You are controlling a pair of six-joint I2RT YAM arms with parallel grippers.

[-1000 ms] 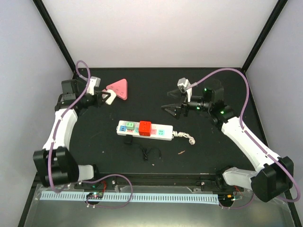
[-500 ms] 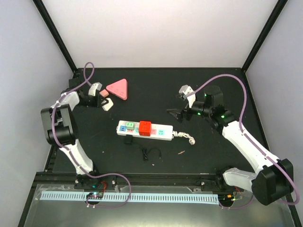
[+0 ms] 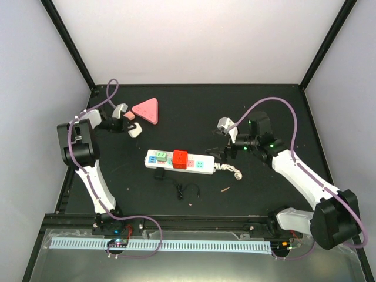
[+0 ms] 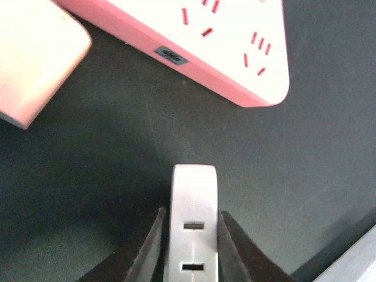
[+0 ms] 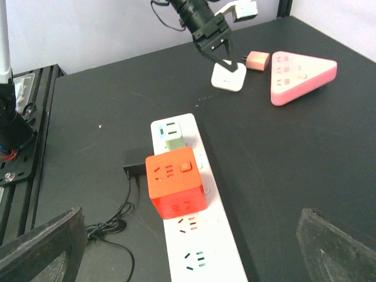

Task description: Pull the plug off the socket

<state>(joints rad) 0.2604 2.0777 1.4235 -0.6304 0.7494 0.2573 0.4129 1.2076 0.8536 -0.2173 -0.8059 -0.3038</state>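
Observation:
The white power strip [image 3: 198, 165] lies mid-table with a red cube plug [image 3: 180, 158] and a small green plug [image 3: 160, 157] in it. The right wrist view shows the strip [image 5: 197, 249], the red cube [image 5: 175, 182] and the green plug [image 5: 175, 138] too. My right gripper [image 3: 221, 151] is open and empty, just right of the strip's cord end; in its own view the right gripper [image 5: 189, 214] has the strip between its spread fingers. My left gripper [image 3: 124, 126] is shut on a white adapter [image 4: 192, 229] at the far left, away from the strip.
A pink triangular socket block [image 3: 147, 110] and a small pink adapter [image 3: 128, 117] lie by the left gripper. A black adapter [image 3: 159, 174] with a thin coiled cable [image 3: 187, 190] lies in front of the strip. The strip's knotted white cord [image 3: 230, 170] trails right.
My right gripper has moved down and forward, nearer the strip's right end. My left arm has folded back, and its gripper with the white adapter shifted slightly left and down.

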